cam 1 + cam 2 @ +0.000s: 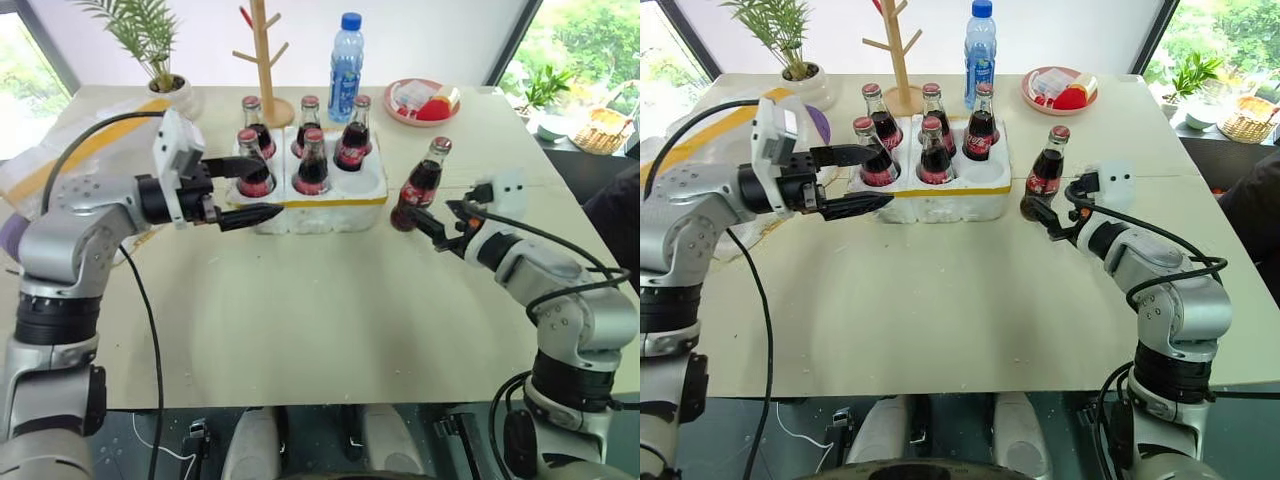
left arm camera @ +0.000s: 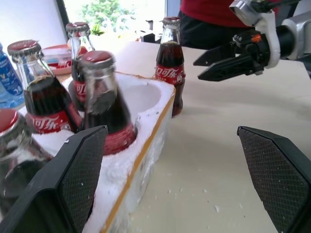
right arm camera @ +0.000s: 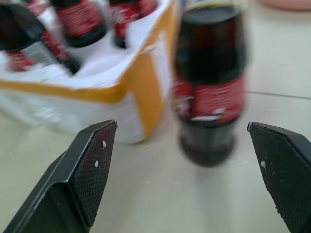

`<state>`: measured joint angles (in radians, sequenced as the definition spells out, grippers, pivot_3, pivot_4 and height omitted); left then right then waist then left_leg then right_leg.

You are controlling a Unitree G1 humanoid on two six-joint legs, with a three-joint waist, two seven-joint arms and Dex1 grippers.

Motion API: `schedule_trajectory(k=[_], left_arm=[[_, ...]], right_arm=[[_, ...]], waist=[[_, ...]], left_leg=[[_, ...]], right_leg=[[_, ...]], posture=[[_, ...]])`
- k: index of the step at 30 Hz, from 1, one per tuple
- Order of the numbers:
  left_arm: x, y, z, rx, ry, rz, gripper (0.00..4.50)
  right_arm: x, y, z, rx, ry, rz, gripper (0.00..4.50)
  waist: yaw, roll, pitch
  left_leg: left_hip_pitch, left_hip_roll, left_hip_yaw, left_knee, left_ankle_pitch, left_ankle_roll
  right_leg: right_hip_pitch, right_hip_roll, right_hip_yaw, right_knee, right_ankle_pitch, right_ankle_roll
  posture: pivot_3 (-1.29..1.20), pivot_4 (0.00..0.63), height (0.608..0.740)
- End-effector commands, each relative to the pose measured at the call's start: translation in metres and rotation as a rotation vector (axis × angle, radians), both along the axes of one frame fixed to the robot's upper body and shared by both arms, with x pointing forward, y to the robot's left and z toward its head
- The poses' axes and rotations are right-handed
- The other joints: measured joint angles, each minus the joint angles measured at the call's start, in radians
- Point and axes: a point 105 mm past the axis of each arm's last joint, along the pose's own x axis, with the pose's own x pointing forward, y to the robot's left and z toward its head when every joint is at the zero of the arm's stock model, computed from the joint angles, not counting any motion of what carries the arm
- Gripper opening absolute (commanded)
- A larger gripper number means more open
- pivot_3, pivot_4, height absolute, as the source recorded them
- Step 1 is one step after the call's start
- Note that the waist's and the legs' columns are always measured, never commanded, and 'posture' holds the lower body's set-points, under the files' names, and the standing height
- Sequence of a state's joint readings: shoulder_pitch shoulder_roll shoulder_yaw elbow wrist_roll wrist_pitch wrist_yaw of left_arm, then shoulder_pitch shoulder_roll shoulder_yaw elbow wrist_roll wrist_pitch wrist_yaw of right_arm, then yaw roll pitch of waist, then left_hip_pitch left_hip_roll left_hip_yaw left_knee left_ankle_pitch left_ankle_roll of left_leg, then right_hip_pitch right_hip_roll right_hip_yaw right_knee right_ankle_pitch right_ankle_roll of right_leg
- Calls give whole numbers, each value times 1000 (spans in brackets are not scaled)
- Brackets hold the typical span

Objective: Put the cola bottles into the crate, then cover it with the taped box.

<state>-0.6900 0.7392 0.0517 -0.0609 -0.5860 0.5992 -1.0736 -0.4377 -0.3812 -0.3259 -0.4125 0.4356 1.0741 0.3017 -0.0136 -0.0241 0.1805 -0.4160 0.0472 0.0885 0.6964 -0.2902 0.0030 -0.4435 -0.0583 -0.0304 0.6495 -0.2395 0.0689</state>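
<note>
The crate (image 1: 330, 205) is a low white foam block with a thin yellow band, and several cola bottles (image 1: 313, 165) stand in its holes. Its front right hole (image 2: 141, 97) is empty. One more cola bottle (image 1: 420, 183) stands upright on the table just right of the crate. My right gripper (image 1: 432, 222) is open, close in front of this bottle and not touching it. My left gripper (image 1: 258, 190) is open at the crate's front left corner, one finger by the front left bottle, the other before the crate's wall. The taped box (image 1: 45, 165) lies far left, partly behind my left arm.
At the back of the table stand a blue-capped water bottle (image 1: 346, 55), a wooden peg stand (image 1: 263, 60), a potted plant (image 1: 160, 50) and a red plate (image 1: 420, 100). A person (image 1: 615, 215) is at the right edge. Bare tabletop (image 1: 320, 320) stretches in front of the crate.
</note>
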Motion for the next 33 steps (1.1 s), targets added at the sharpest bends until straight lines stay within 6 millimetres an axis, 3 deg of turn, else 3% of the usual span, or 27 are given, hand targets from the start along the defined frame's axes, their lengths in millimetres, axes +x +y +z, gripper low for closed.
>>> schedule_trajectory(k=[1, 9, 15, 18, 20, 21, 26, 28, 30, 33], left_arm=[[1, -1, 14, 3, -60, -11, 4500], [5, 0, 16, 20, -79, -12, 4500], [4, 1, 17, 23, -82, -7, 4500], [1, 1, 17, 20, -82, -7, 4500], [1, 3, 17, 18, -81, -1, 4500], [1, 3, 17, 18, -81, 3, 4500], [-2, 7, 18, 9, -84, 26, 4500], [-3, 9, 16, 8, -81, 34, 4500], [-4, 11, 15, 8, -79, 41, 4500], [-4, 12, 14, 7, -77, 48, 4500]], right_arm=[[7, -7, 17, 3, -86, -36, 4406], [31, 7, 6, 34, -93, 0, 4406], [61, 12, -9, 26, -92, -21, 4406], [71, 11, -9, 8, -105, -20, 3542], [73, 10, -6, -19, -124, -6, 2725], [73, 10, -3, -34, -135, 0, 2763], [60, 1, 45, -43, -277, 73, 2763], [53, 0, 73, -32, -352, 104, 2763], [45, 8, 104, -2, -426, 163, 2763], [38, 27, 125, 56, -459, 258, 2763]], waist=[[0, 0, 0], [0, 0, 0], [-1, 0, 0], [0, 0, 0], [0, 0, 0], [-1, 0, 0], [2, 4, 3], [1, 5, 3], [-3, 8, 5], [-7, 10, 6]], left_leg=[[0, 0, 0, 0, 0, 0], [0, 0, 0, 0, 0, 0], [0, 0, 0, 0, 0, 0], [0, 0, 0, 0, 0, 0], [0, 0, 0, 0, 0, 0], [0, 1, 0, 0, 0, 0], [-2, 1, 0, 0, 0, 0], [-2, 1, 0, 0, 0, 0], [-2, 1, 0, 0, 0, 0], [-2, 1, 0, 0, 0, 0]], right_leg=[[0, 0, 0, 0, 0, 0], [0, 0, 0, 0, 0, 0], [0, 0, 0, 0, 0, 0], [0, 0, 0, 0, 0, 0], [0, 0, 0, 0, 0, 0], [0, 0, 0, 0, 0, 0], [-1, 0, 0, 0, 0, 0], [-1, 0, 0, 0, 0, 0], [-2, 0, 0, 0, 0, 0], [-2, 1, 1, 0, 0, 0]], posture=[[0, 150, 740], [0, 150, 740], [0, 150, 740], [0, 150, 740], [0, 150, 740], [0, 150, 740], [0, 150, 740], [0, 150, 740], [0, 150, 740], [0, 150, 740]])
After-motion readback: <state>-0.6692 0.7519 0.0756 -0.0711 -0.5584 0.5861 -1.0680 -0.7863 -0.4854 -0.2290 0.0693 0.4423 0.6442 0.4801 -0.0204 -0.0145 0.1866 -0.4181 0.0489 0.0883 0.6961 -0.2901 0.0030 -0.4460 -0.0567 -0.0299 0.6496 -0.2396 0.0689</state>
